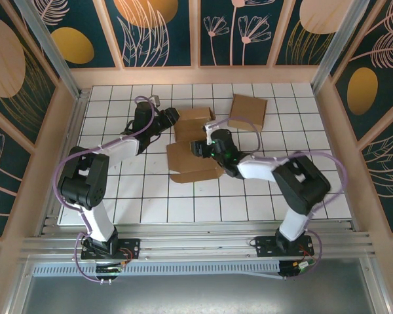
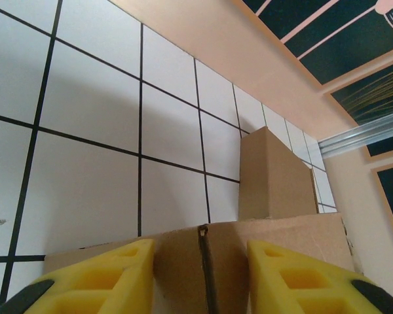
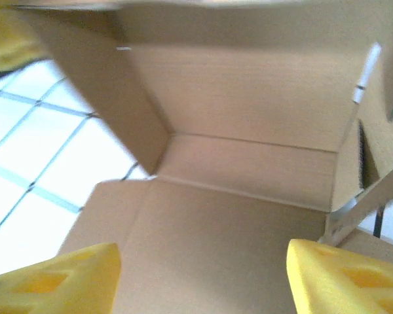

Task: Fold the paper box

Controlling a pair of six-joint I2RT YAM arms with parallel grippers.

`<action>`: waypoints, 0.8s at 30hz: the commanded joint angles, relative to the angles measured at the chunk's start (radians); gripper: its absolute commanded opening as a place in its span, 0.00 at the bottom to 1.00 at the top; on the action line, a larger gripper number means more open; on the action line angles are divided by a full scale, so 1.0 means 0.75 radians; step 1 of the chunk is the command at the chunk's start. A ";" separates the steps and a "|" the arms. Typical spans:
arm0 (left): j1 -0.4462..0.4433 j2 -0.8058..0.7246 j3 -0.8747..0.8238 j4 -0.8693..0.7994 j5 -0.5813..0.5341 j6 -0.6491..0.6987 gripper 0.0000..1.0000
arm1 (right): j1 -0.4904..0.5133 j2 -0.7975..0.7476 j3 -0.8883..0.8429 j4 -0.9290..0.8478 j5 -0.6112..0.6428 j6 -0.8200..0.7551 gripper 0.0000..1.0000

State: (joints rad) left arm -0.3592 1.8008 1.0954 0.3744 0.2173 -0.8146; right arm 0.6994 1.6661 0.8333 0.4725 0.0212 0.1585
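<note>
The paper box (image 1: 193,163) is brown cardboard, half folded, lying in the middle of the white gridded table with one flap spread toward the front. My left gripper (image 1: 169,119) is at the box's back left edge. In the left wrist view its yellow fingers (image 2: 98,275) press from both sides on a cardboard wall (image 2: 301,229) that has a dark seam between them, so my left gripper (image 2: 200,261) is shut on it. My right gripper (image 1: 200,147) hovers over the box's middle. In the right wrist view my right gripper (image 3: 203,261) stands wide open above the box's inner panel (image 3: 249,98), holding nothing.
A second, folded cardboard box (image 1: 247,112) stands at the back right of the table, and it also rises beyond the held wall (image 2: 275,176). Wooden walls (image 1: 327,131) surround the table. Bare grid lies along the front and left.
</note>
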 commanded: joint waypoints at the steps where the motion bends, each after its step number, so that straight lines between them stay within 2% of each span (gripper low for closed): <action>1: -0.004 0.052 0.032 -0.092 0.011 0.073 0.37 | -0.018 -0.310 -0.106 -0.006 -0.223 -0.180 0.82; 4: -0.005 0.068 0.035 -0.081 0.029 0.066 0.37 | -0.120 -0.519 -0.217 0.035 -0.286 -0.295 0.90; 6: -0.005 0.074 0.036 -0.075 0.039 0.061 0.37 | -0.255 -0.572 -0.262 0.064 -0.325 -0.382 0.92; 9: -0.005 0.079 0.039 -0.072 0.047 0.061 0.37 | -0.482 -0.501 -0.256 0.103 -0.497 -0.515 0.89; 11: -0.005 0.079 0.041 -0.074 0.051 0.063 0.37 | -0.546 -0.392 -0.211 0.089 -0.619 -0.662 0.85; 15: -0.008 0.074 0.039 -0.076 0.056 0.059 0.37 | -0.537 -0.147 -0.099 0.059 -0.712 -0.943 0.83; 18: -0.006 0.070 0.033 -0.078 0.054 0.061 0.37 | -0.530 0.003 0.021 0.065 -0.795 -0.907 0.83; 20: -0.006 0.071 0.029 -0.079 0.058 0.057 0.37 | -0.525 0.085 0.089 0.098 -0.792 -0.833 0.81; 24: -0.006 0.070 0.021 -0.066 0.079 0.042 0.36 | -0.516 0.241 0.244 0.090 -0.638 -0.651 0.69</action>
State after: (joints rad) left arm -0.3592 1.8290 1.1248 0.3714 0.2367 -0.7898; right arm 0.3050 1.7950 0.9314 0.5098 -0.4980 -0.4122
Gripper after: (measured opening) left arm 0.364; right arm 0.715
